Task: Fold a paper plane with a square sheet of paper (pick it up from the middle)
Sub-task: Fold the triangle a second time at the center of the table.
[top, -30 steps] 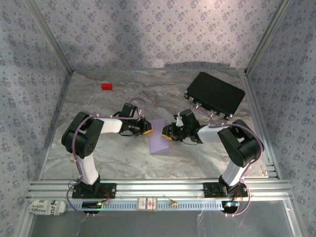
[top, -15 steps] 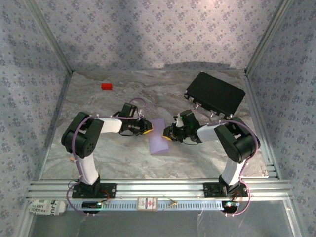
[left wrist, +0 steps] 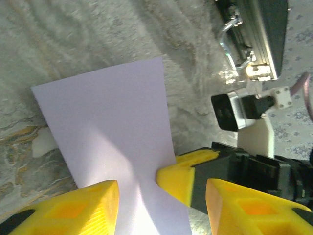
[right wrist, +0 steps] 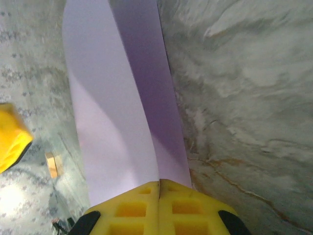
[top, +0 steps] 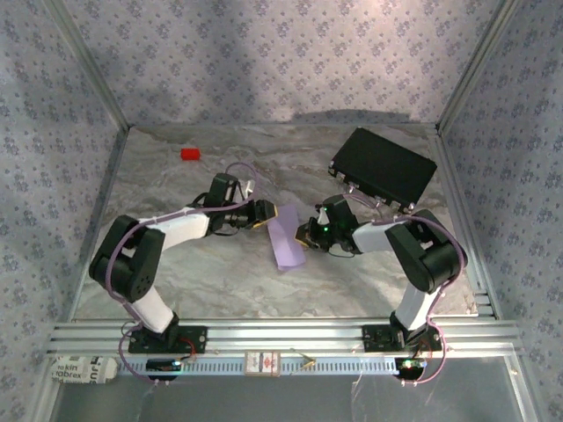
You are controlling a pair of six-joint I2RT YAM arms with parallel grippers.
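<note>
Left fingers (left wrist: pixel 88 208) now apart; right fingers (right wrist: pixel 132 208) newly tight on paper (right wrist: pixel 110 98)

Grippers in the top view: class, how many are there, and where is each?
2. The left gripper sits at the left edge of the lilac sheet; the right gripper pinches its right edge.

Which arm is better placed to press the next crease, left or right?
Left, likely. The right claw is shut on the square sheet of paper, anchoring it; the left claw is open over it, free to press.
</note>
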